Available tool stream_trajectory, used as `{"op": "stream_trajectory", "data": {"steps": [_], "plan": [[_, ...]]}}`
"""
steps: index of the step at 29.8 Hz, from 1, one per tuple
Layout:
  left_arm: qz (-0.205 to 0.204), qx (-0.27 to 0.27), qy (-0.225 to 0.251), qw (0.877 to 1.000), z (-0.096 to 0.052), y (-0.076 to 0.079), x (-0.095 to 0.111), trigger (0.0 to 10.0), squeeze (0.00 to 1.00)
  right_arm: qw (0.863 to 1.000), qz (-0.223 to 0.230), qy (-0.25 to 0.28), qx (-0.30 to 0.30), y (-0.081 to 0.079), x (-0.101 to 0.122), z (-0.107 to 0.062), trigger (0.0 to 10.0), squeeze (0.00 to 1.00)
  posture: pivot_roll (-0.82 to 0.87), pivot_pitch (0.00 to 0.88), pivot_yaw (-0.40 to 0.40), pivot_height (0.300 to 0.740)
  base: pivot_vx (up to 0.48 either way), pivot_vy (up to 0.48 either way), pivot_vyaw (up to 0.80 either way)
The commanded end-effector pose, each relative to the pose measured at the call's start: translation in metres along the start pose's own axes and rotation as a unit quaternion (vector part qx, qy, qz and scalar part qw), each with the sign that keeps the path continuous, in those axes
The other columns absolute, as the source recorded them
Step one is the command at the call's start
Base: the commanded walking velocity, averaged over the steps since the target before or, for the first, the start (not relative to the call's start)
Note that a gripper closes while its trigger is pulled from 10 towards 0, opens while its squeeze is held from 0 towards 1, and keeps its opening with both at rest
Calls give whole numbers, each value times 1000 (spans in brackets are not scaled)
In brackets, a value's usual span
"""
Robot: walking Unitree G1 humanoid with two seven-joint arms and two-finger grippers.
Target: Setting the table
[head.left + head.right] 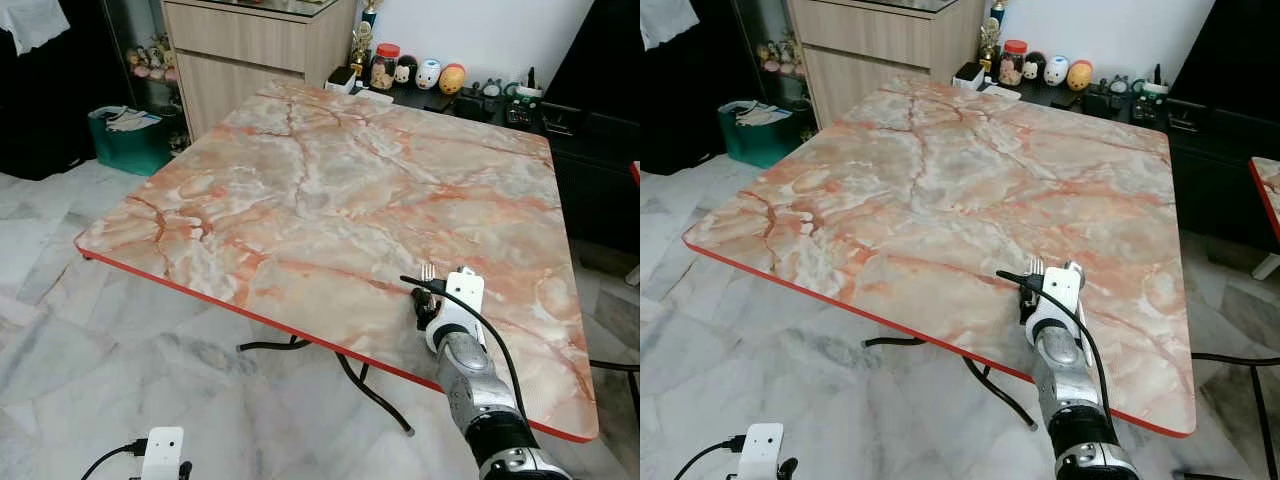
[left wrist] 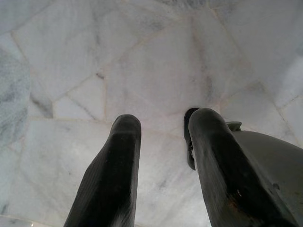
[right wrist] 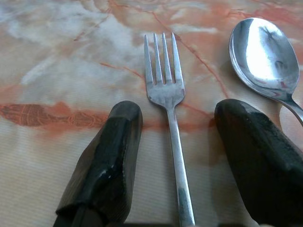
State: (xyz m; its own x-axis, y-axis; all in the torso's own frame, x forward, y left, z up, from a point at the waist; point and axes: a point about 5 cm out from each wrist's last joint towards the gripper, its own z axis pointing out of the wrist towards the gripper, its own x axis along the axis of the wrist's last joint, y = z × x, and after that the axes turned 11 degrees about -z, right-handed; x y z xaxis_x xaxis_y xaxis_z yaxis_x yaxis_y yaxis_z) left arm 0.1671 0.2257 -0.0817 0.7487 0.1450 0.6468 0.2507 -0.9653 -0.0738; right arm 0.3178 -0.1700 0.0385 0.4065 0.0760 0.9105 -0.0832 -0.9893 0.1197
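A silver fork (image 3: 165, 87) lies flat on the pink marble-patterned table (image 1: 300, 180), tines pointing away from my wrist. My right gripper (image 3: 179, 113) is open, one black finger on each side of the fork's handle without closing on it. A silver spoon (image 3: 259, 52) lies just beside the fork, outside one finger. In the eye views this gripper (image 1: 426, 300) rests low over the table near its front right edge, and the fork's tines (image 1: 428, 271) stick out beyond it. My left gripper (image 2: 165, 120) hangs open over the white marble floor, holding nothing.
The table has a red rim (image 1: 250, 312) and black metal legs (image 1: 360, 385). A wooden cabinet (image 1: 250, 50) and a teal bin (image 1: 128, 138) stand at the far left. A dark sideboard with figurines and a jar (image 1: 420, 72) runs behind the table.
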Motion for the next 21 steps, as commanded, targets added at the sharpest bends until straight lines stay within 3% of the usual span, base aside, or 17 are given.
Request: {"op": "stream_trajectory", "data": {"steps": [1,20,21], "plan": [[8,2,-17,1000,-2,-1,-8,10000,0,1000,-1,-11,11,-4,-4,0,10000,0,55,0,-65,740,0,0,0],[6,4,-21,1000,-2,-3,-10,10000,0,999,-6,-3,42,-14,-5,-1,10000,0,57,0,-67,740,0,0,0],[6,3,-21,1000,-2,-3,-10,10000,0,999,-6,-4,41,-13,-6,-2,8824,0,57,0,-67,740,0,0,0]]}}
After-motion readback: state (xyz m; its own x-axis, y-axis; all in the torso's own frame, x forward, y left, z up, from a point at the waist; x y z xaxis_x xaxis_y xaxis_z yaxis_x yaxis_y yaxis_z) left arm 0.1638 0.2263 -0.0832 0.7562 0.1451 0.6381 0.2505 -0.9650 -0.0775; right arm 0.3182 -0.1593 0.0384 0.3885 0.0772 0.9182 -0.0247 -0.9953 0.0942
